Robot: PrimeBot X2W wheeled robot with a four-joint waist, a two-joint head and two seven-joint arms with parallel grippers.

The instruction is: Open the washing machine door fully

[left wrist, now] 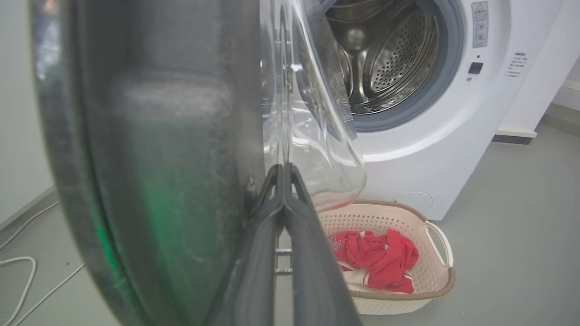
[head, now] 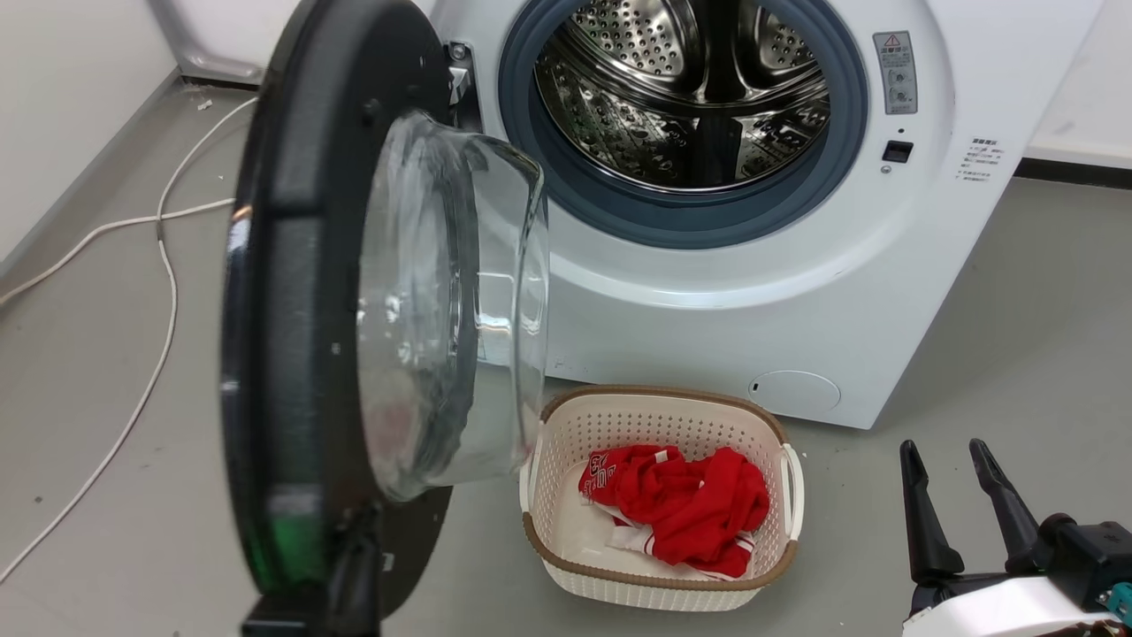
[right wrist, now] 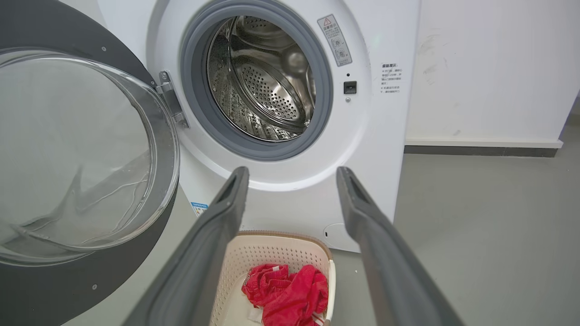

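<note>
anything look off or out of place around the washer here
Nothing is damaged or spilled. The one untidy thing is a loose white cable trailing across the floor left of the washing machine door. The laundry basket with red clothing sits upright in front of the washing machine.

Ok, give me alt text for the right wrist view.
The washing machine door stands swung open at left, baring the steel drum of the white washing machine. The right claw, open, frames a basket holding red cloth.
</note>
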